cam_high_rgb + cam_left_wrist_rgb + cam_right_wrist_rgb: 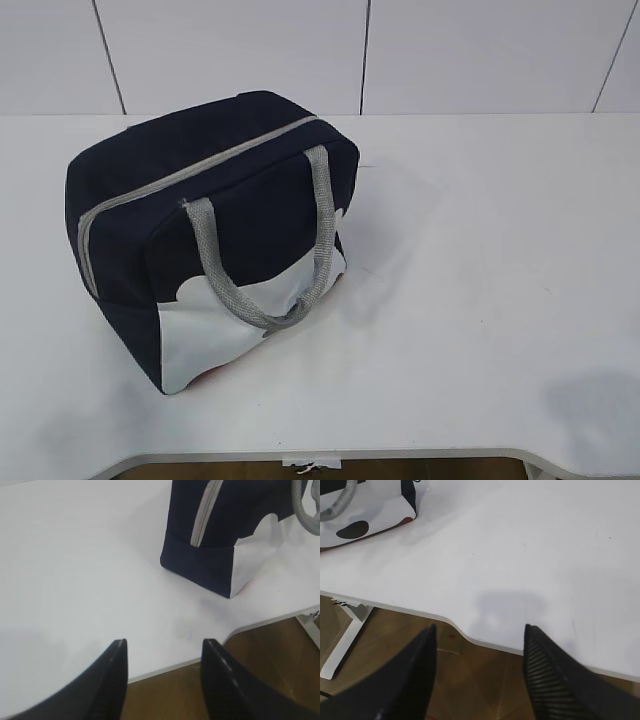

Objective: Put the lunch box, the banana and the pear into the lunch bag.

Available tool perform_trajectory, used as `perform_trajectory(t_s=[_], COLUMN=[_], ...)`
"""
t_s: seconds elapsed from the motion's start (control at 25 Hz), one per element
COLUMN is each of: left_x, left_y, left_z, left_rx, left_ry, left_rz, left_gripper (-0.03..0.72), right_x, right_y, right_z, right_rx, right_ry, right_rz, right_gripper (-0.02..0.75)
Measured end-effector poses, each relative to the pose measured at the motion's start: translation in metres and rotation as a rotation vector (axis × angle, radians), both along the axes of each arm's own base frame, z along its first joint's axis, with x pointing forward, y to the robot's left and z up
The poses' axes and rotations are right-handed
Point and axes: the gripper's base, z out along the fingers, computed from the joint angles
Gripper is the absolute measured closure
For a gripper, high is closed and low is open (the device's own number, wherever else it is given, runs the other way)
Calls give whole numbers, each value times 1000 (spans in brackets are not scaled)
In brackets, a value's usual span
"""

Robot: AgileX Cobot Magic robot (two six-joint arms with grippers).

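The navy-blue lunch bag (215, 230) stands on the white table (480, 260) at the left, zipper shut, a grey handle hanging over its white lower panel. Its end shows in the left wrist view (220, 530) and a corner in the right wrist view (365, 515). The lunch box, the banana and the pear are out of view. My left gripper (163, 647) is open and empty over the table's front edge, short of the bag. My right gripper (479, 630) is open and empty over the front edge, to the right of the bag. Neither gripper shows in the exterior view.
The table's front edge (400, 455) has a curved cut-out, with brown floor (480, 680) below it. A white wall (400, 50) stands behind the table. A white table leg (342, 645) shows at the lower left of the right wrist view.
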Motion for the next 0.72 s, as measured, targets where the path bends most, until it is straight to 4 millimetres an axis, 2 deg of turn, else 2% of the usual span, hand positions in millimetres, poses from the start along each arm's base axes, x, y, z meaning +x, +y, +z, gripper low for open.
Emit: perform_trajectory(t_s=[0.72], left_x=[0], left_y=[0], left_z=[0], left_rx=[-5], left_ry=[1], left_rz=[-2], left_gripper=[327], right_x=[0], right_y=[0], right_z=[0], right_rx=[0], right_ry=[0], right_rz=[0], right_gripper=[304])
